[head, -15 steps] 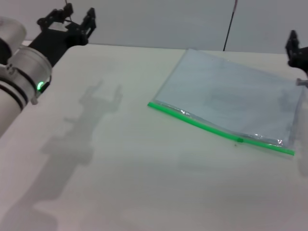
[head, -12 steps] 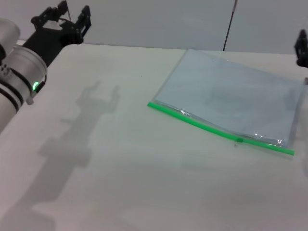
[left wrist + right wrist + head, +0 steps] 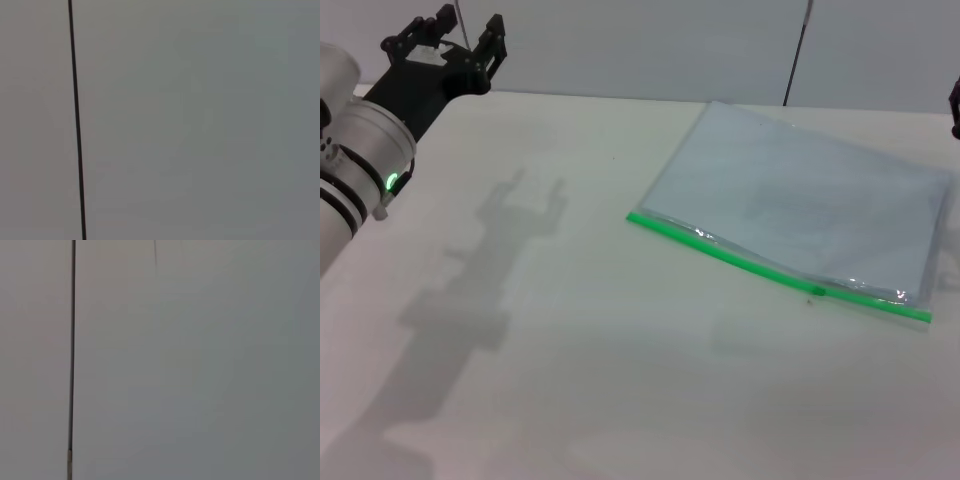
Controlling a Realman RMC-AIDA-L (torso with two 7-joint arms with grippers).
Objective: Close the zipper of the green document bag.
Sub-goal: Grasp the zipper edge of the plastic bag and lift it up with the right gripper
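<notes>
The green document bag (image 3: 800, 205) lies flat on the white table (image 3: 570, 340), right of the middle, a pale translucent pouch. Its zipper (image 3: 740, 259) is a bright green strip along the near long edge, with a small slider tab (image 3: 817, 290) toward the right end. My left gripper (image 3: 460, 25) is raised at the far left back corner, open and holding nothing, far from the bag. Only a dark sliver of my right gripper (image 3: 955, 102) shows at the right edge, beyond the bag's far corner. Both wrist views show only a plain grey wall.
A thin dark vertical line (image 3: 798, 55) runs down the wall behind the table. My left arm's shadow (image 3: 490, 270) falls across the left half of the table.
My right gripper has slid further right, almost out of the head view. My left gripper has shifted slightly left and back. The bag has not moved.
</notes>
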